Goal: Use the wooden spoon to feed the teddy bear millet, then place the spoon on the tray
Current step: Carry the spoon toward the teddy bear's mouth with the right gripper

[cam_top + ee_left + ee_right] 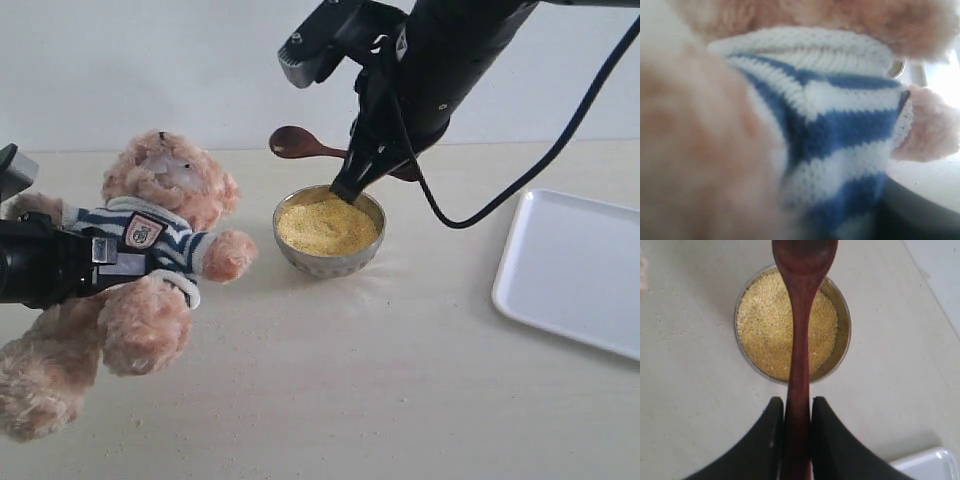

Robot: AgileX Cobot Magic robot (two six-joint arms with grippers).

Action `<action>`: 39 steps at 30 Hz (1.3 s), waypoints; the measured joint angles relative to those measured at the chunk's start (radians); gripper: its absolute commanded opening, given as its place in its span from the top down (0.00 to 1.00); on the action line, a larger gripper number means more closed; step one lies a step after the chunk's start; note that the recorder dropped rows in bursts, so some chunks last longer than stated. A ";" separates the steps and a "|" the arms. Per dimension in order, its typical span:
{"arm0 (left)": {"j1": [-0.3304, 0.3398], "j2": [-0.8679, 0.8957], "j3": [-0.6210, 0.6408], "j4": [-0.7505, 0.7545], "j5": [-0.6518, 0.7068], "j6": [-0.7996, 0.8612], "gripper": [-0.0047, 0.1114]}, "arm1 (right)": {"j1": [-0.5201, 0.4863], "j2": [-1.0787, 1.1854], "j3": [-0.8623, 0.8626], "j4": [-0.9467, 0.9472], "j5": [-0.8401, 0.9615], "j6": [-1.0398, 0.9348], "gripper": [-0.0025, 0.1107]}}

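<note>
Ample bare surface (pixel 440 340) separates bowl (pixel 330 262) and tray (pixel 570 270); right fingers (pixel 760 445) clamp wooden spoon (pixel 800 340), left fingers (pixel 120 265) teddy bear (pixel 165 180).

Yellow millet (pixel 327 225), reddish-brown wooden spoon (pixel 799 340)

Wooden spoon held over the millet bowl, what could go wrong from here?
The right gripper pinches only the thin handle of the wooden spoon, so it may twist or slip while scooping. The metal bowl stands free, so a push into the millet could shove or tip it. The teddy bear sits apart from the bowl, so grain may spill on the way.
</note>
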 measured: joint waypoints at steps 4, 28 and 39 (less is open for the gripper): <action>0.000 0.000 0.000 -0.004 0.000 0.000 0.92 | 0.049 0.000 -0.030 0.022 -0.046 -0.007 0.98; 0.000 0.069 0.000 -0.026 0.058 0.000 0.92 | 0.118 0.000 -0.053 0.142 -0.158 -0.022 0.98; 0.000 0.069 0.000 -0.026 0.058 0.000 0.92 | 0.182 0.064 -0.053 -0.053 -0.141 -0.017 0.98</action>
